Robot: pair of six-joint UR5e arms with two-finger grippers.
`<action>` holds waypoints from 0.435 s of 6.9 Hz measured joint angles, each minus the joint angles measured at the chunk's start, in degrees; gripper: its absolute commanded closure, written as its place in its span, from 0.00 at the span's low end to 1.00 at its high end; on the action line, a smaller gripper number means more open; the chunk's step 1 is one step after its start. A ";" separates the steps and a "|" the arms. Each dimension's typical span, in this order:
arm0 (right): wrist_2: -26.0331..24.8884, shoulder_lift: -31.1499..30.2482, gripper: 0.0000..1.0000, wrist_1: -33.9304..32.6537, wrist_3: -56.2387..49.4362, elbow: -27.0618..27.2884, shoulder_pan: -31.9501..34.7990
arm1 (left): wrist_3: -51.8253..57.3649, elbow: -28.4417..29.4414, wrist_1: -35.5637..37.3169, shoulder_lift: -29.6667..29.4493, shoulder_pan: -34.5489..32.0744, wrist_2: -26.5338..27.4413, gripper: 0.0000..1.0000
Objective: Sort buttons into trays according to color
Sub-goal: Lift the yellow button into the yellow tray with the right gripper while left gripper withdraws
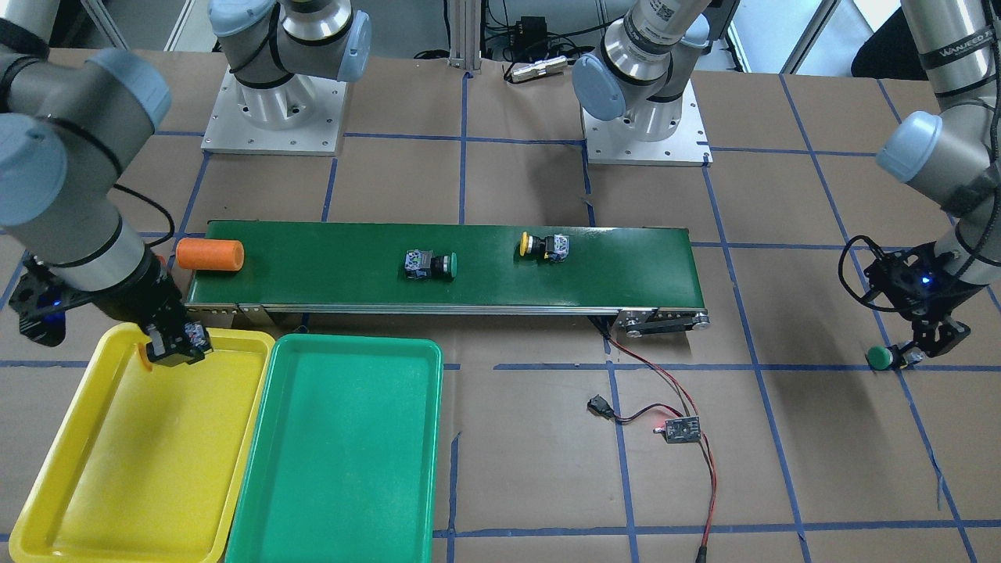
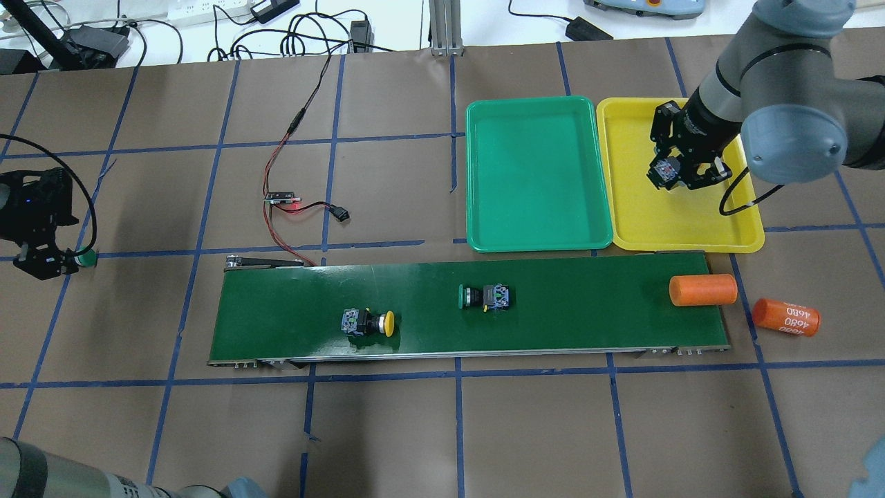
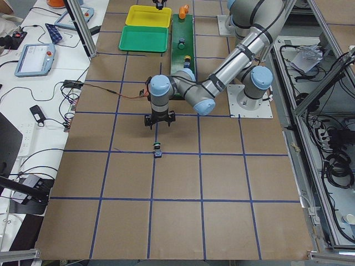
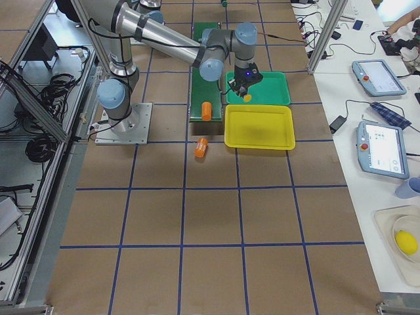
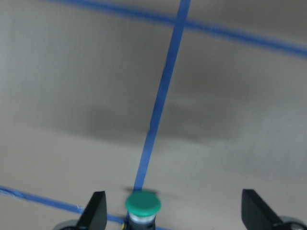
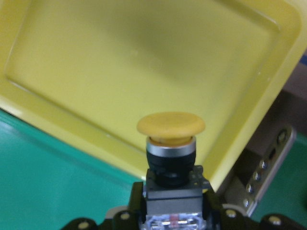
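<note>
My right gripper (image 2: 681,171) is shut on a yellow button (image 6: 171,125) and holds it above the yellow tray (image 2: 664,225), near the tray's belt-side end; it also shows in the front view (image 1: 176,348). The green tray (image 2: 536,173) beside it holds nothing. A green button (image 2: 484,297) and a second yellow button (image 2: 366,323) lie on the dark green belt (image 2: 588,311). My left gripper (image 2: 41,259) is open over another green button (image 5: 142,203), which lies on the table (image 1: 882,357) between the fingers, nearer one of them.
An orange cylinder (image 2: 702,290) lies on the belt's end near the trays. A second one marked 4680 (image 2: 785,317) lies on the table past that end. A small circuit board with red and black wires (image 2: 283,197) lies beside the belt's long tray-side edge, near its other end.
</note>
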 measured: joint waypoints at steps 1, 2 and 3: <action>-0.18 3.73 1.00 -1.97 -2.60 -1.07 -1.64 | 2.07 0.63 2.74 -2.73 1.54 -0.43 0.00; -0.10 5.85 1.00 -2.86 -3.45 -1.56 -2.25 | 3.02 1.43 4.39 -5.07 2.20 -1.13 0.00; 0.12 6.60 0.84 -3.14 -3.66 -1.72 -2.44 | 3.33 2.59 5.04 -6.95 2.43 -1.96 0.00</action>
